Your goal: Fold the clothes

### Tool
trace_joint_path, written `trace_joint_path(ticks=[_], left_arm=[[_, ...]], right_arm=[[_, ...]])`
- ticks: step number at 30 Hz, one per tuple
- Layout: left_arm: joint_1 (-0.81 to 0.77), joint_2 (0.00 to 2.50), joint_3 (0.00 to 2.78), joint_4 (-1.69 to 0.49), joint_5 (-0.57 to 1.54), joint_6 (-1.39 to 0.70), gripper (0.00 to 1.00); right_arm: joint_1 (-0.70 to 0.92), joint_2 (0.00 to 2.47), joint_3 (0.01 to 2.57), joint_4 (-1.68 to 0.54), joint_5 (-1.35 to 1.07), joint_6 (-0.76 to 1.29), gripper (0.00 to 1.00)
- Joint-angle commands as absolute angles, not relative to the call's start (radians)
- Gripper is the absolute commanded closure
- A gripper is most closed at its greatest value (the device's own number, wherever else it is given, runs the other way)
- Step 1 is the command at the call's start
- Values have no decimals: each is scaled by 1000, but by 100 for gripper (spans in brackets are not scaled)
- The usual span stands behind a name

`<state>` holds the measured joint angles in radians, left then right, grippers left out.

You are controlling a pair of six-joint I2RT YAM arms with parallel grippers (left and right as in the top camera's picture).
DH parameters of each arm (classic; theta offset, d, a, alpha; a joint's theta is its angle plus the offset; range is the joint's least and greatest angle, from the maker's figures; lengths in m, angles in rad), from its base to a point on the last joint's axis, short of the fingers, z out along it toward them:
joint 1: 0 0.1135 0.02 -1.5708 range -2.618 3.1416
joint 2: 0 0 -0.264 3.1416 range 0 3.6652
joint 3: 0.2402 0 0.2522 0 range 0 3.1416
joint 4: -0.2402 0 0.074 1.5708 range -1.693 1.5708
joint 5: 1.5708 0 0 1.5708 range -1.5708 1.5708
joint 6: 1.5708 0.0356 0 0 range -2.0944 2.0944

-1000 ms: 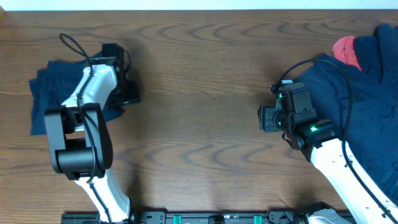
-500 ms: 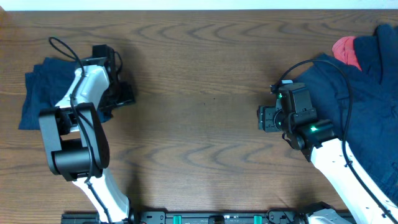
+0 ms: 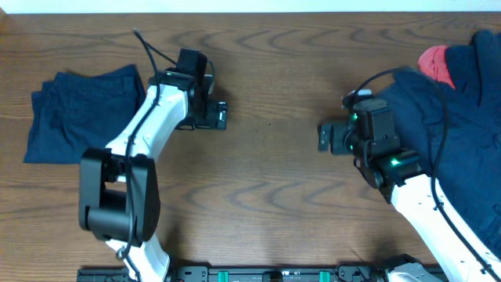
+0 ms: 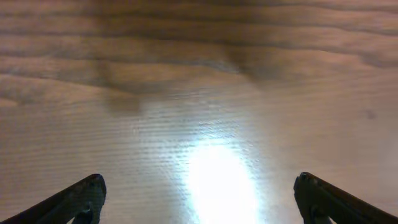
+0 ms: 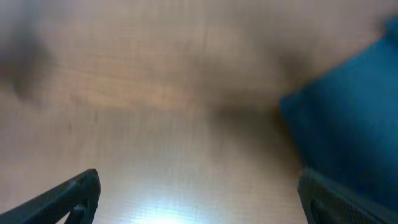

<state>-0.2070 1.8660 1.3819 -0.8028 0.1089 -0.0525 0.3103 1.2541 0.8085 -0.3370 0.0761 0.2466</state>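
A folded navy-blue pair of shorts [image 3: 78,110] lies flat at the table's far left. A pile of navy-blue clothes [image 3: 458,133] covers the right side, with a pink-red piece [image 3: 437,64] at its top edge. My left gripper [image 3: 221,115] is open and empty over bare wood right of the folded shorts; its wrist view [image 4: 198,193] shows only table. My right gripper [image 3: 323,139] is open and empty just left of the pile. In the right wrist view [image 5: 198,193] navy fabric [image 5: 354,118] fills the right side.
The wooden table [image 3: 266,188] runs between the two arms. A black cable [image 3: 434,117] of the right arm loops over the pile. The table's far edge [image 3: 250,12] runs along the top.
My left gripper has left the folded shorts and swung right toward the table's middle. The shorts now lie uncovered. My right gripper has shifted slightly toward the table's far edge and up.
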Motion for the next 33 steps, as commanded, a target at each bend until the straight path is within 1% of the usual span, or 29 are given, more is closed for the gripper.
trace_joint_path(ticks=[1, 7, 13, 17, 22, 23, 28, 33], left_arm=[[-188, 1771, 1430, -852, 104, -43, 2], [-155, 1574, 1444, -1028, 104, -43, 2], [-152, 1393, 1437, -1106, 67, -43, 2], [-152, 1269, 1378, -1092, 40, -43, 2], [-152, 1072, 1237, -1003, 40, -41, 2], [-152, 1002, 1182, -969, 41, -41, 2], [-152, 801, 1029, -894, 48, -49, 2], [-152, 715, 973, -873, 48, -49, 2]], right_arm=[[304, 1254, 817, -285, 150, 204, 1], [304, 1199, 840, -324, 150, 204, 1], [304, 1028, 840, -421, 180, 216, 1], [304, 904, 839, -558, 246, 296, 1], [305, 773, 835, -691, 274, 294, 1], [307, 741, 832, -707, 293, 287, 1], [310, 639, 818, -712, 300, 280, 1], [310, 622, 815, -735, 274, 295, 1]])
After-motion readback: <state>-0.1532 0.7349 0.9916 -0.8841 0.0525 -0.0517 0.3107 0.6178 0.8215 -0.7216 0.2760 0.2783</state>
